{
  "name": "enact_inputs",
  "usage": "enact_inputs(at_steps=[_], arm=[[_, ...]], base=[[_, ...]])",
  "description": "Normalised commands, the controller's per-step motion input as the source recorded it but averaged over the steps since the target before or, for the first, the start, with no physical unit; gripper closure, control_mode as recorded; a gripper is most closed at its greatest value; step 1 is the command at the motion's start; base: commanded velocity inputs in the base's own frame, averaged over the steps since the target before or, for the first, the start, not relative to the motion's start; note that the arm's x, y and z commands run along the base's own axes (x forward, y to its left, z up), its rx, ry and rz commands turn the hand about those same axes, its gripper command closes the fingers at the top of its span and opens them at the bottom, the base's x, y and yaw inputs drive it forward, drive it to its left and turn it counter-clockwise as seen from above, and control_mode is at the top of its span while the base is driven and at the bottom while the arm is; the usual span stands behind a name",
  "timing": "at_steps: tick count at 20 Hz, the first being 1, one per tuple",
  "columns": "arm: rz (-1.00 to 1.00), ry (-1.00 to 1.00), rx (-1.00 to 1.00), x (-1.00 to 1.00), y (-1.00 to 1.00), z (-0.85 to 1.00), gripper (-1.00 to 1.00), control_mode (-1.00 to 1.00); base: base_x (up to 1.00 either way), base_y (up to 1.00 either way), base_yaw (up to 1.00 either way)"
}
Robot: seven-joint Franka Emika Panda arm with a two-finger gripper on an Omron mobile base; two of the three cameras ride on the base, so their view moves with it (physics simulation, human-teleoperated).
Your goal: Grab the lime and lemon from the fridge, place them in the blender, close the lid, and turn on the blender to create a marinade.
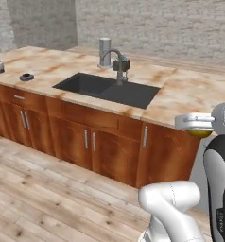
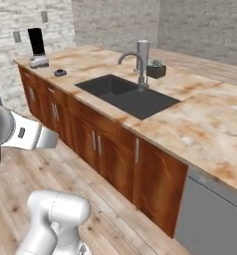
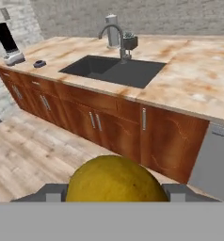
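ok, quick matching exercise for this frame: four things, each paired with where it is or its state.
Things:
1. lemon
2. blender
3. lid
4. faucet

Places or states:
A. lying on the counter beside the blender
B. behind the sink
C. held in the hand
D. far end of the counter, jar uncovered

Pairs: 1-C, 2-D, 3-A, 4-B

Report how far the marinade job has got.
Done: the lemon is out of the fridge, held in the gripper. In hand: carrying it. Left: the blender stands far along the counter, its lid lying off beside it; the lime's whereabouts cannot be told.
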Motion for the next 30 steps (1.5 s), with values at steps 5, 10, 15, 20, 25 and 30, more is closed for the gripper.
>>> enact_inputs(at_steps=[5, 10, 15, 20, 25, 30], arm=[[0.00, 0.00, 0.00, 0.00, 0.00, 0.00, 1.00, 1.00], [0.00, 0.00, 0.00, 0.00, 0.00, 0.00, 1.00, 1.00], [0.00, 0.00, 0.00, 0.00, 0.00, 0.00, 1.00, 1.00], [0.00, 0.00, 0.00, 0.00, 0.00, 0.00, 1.00, 1.00], [0.00, 0.00, 0.00, 0.00, 0.00, 0.00, 1.00, 1.00], [0.00, 0.00, 0.00, 0.00, 0.00, 0.00, 1.00, 1.00]], base=[[0.90, 1.00, -0.41], [0.83, 1.00, -0.39], [0.75, 1.00, -0.35], [0.64, 1.00, -0.31], [0.62, 1.00, -0.30], [0.59, 1.00, -0.29]])
